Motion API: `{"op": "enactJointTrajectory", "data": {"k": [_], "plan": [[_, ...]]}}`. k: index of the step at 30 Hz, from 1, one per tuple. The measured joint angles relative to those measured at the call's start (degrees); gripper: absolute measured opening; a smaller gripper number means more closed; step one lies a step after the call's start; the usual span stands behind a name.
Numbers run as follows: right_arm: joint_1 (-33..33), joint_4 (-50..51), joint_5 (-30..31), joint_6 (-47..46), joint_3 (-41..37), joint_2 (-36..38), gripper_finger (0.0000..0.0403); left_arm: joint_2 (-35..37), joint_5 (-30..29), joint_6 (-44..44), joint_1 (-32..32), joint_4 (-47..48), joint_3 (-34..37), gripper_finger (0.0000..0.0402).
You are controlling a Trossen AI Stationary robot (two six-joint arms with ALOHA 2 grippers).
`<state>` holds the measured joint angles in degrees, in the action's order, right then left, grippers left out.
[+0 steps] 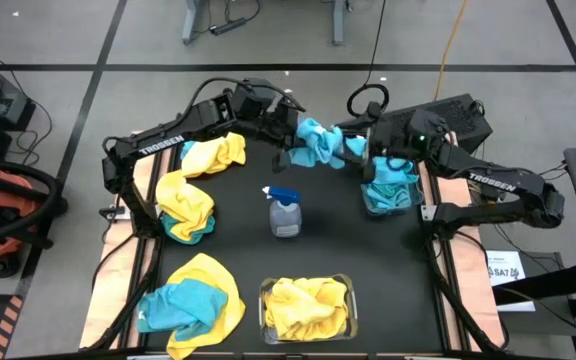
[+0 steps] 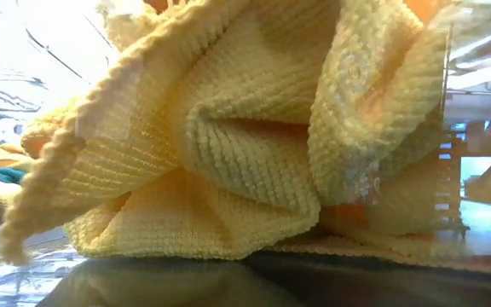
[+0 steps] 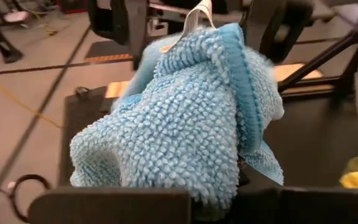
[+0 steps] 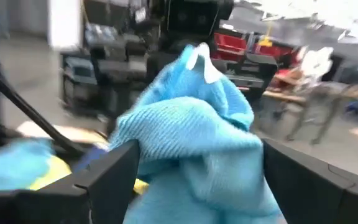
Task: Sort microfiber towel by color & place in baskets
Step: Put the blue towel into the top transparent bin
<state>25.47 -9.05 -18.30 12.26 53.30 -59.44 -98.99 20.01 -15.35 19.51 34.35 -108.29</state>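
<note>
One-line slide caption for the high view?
The left gripper holds one teal towel.

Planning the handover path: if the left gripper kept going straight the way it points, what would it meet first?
Probably the right gripper: the left gripper points at it across the blue towel that only the left one holds.

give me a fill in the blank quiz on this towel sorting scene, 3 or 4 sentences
1. The towel held by the left gripper is ____ in colour.
2. The basket at the near edge of the table holds ____ towels.
3. The spray bottle in the middle of the table has a ____ trigger.
4. The basket under the right arm holds ____ towels.

Missing words: blue; yellow; blue; blue
</note>
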Motion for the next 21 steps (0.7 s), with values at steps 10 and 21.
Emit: {"op": "enactJointTrajectory", "data": {"k": [10,21], "plan": [[-7.19,-3.23,14.94,19.91,0.00,-1.73,0.0322,-1.51,9.67,8.77,0.79,-0.65,-0.02,0.0015],[-13.18,-2.41,15.74,24.90,0.00,-4.54,0.0322,-2.25,15.19,17.87,1.16,-6.32,0.02,0.0015]]}}
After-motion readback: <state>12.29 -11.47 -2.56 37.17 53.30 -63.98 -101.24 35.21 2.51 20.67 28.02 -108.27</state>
